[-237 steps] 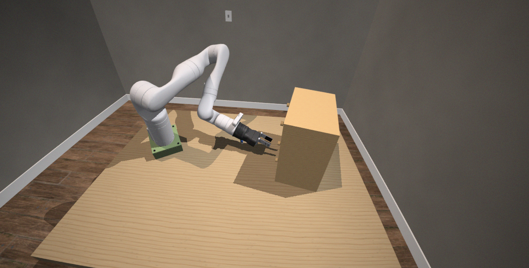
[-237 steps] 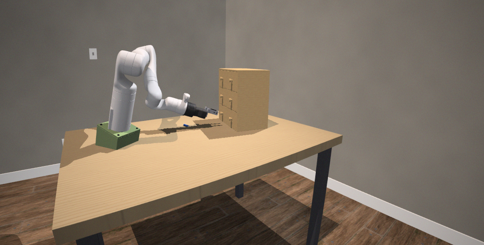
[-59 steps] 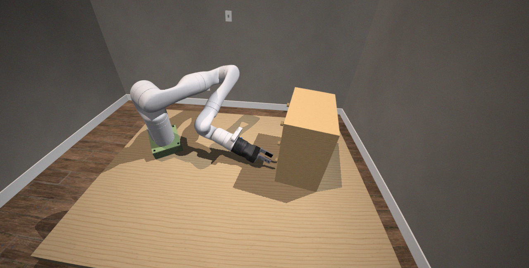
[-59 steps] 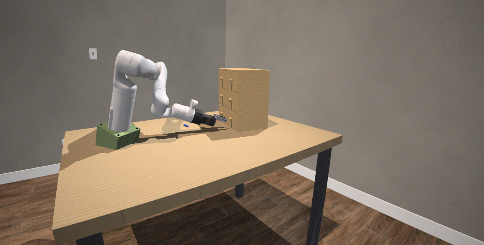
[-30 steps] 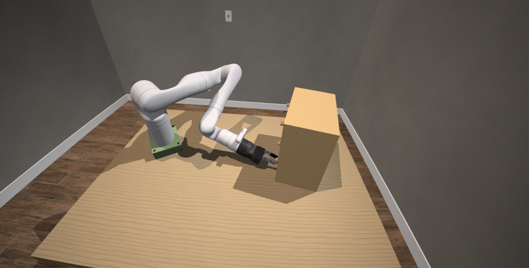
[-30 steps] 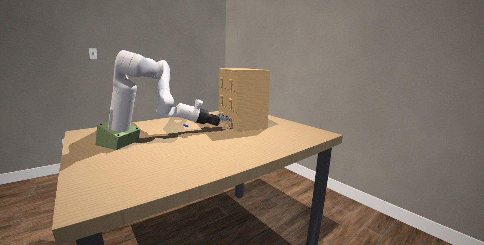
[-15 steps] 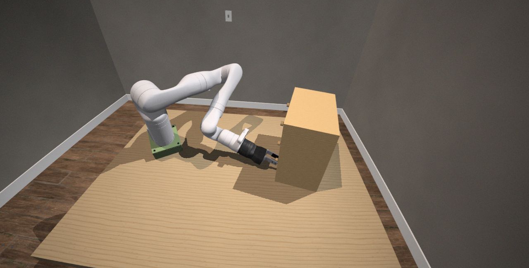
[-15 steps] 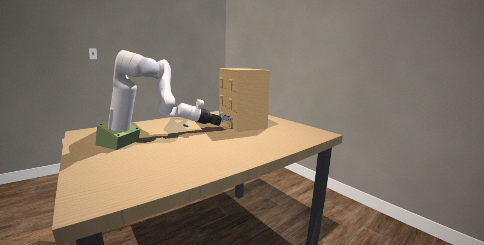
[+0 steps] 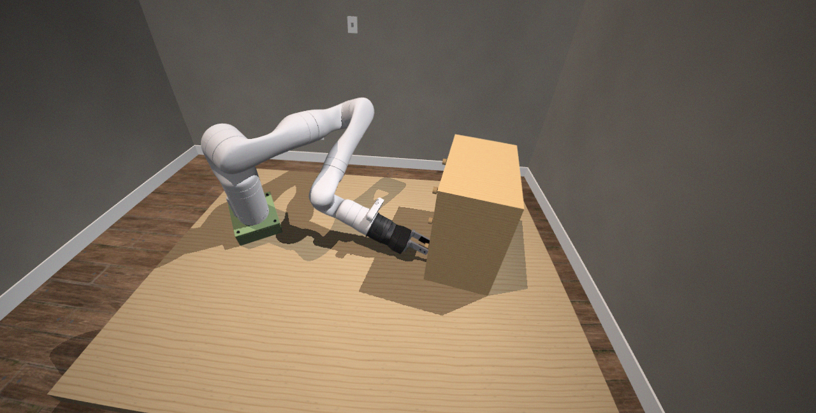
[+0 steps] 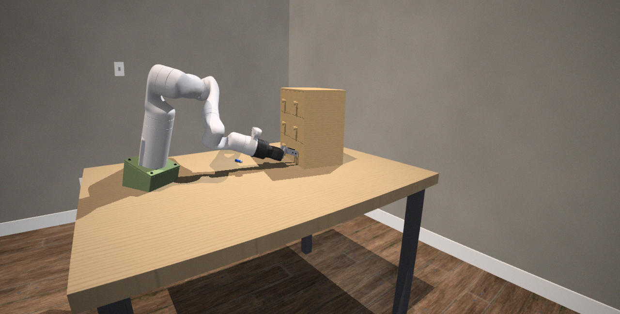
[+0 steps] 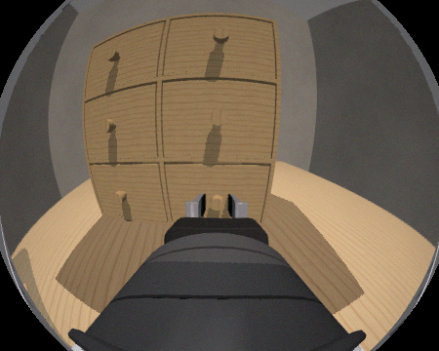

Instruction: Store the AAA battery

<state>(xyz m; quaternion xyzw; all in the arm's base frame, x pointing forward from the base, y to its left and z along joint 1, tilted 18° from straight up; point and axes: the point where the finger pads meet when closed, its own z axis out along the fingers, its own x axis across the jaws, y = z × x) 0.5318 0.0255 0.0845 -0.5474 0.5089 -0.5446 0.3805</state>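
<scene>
Chest (image 9: 473, 210) (image 10: 324, 130) (image 11: 219, 122) shut, all six drawers in. Gripper (image 9: 423, 243) (image 10: 296, 154) (image 11: 217, 201) part-open around the lower-right knob (image 11: 217, 201), unclenched — likely pre-pull. Next: close, draw out under half. Battery (image 10: 238, 160) on table (image 9: 319, 325) (image 10: 242, 208) (image 11: 376, 229), waiting.

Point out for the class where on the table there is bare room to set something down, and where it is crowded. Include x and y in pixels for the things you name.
Bare: the broad stretch of table (image 9: 319, 341) (image 10: 208, 221) from the green base (image 9: 256, 233) (image 10: 149, 177) and chest (image 9: 473, 239) (image 10: 322, 130) to the near edge. Crowded: the chest's front, where the open gripper (image 9: 424, 243) (image 10: 296, 154) (image 11: 217, 201) straddles a bottom knob (image 11: 217, 200); the battery (image 10: 238, 160) lies nearby.
</scene>
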